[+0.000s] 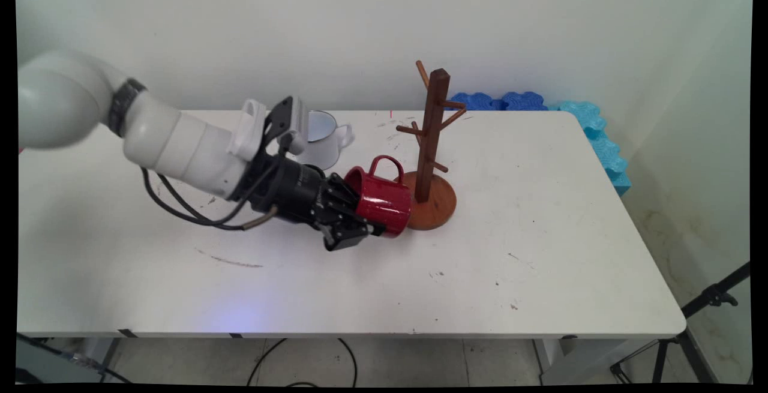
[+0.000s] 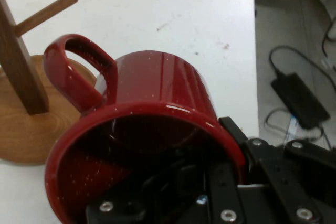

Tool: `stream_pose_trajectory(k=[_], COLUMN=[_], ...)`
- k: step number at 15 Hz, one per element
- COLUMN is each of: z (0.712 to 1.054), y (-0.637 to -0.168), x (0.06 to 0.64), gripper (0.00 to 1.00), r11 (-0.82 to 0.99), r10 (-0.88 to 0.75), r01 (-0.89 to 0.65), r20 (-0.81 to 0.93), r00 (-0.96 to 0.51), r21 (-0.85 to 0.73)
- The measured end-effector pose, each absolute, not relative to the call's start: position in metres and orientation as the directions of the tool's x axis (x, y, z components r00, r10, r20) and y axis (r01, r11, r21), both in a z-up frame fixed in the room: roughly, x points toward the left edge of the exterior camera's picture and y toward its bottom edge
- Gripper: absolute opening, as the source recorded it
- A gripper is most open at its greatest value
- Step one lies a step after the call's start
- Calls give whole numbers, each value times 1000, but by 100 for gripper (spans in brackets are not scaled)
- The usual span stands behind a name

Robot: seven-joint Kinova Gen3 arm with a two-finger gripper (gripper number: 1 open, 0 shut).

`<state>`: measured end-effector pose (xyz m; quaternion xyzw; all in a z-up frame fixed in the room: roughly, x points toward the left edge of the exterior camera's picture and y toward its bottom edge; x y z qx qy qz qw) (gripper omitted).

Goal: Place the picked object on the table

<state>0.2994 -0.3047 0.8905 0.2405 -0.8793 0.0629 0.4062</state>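
My gripper (image 1: 367, 218) is shut on the rim of a red speckled mug (image 1: 384, 201), with one finger inside the mug and one outside. The mug lies tipped on its side well above the table, mouth toward the hand and handle pointing up. Its bottom is close to a wooden mug tree (image 1: 433, 135). In the hand view the red mug (image 2: 157, 87) fills the middle, the gripper (image 2: 231, 166) clamps its right rim, and the mug tree's post (image 2: 18, 72) and base stand at the left.
A white enamel mug (image 1: 327, 138) stands behind the wrist near the table's far edge. Blue foam pieces (image 1: 594, 132) lie along the far right corner of the white table (image 1: 540, 249). A black tripod (image 1: 708, 303) stands off the right side.
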Motion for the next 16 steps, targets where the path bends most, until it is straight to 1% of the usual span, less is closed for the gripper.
stream_pose_trajectory(k=[3, 7, 16], z=[921, 940, 945], y=[-307, -320, -337], x=[305, 321, 326], gripper=[0, 0, 0], r11=[907, 913, 923], r10=[-324, -329, -351], r01=[-420, -407, -384], r20=[699, 576, 355], r00=[-638, -748, -867], r21=[37, -7, -25])
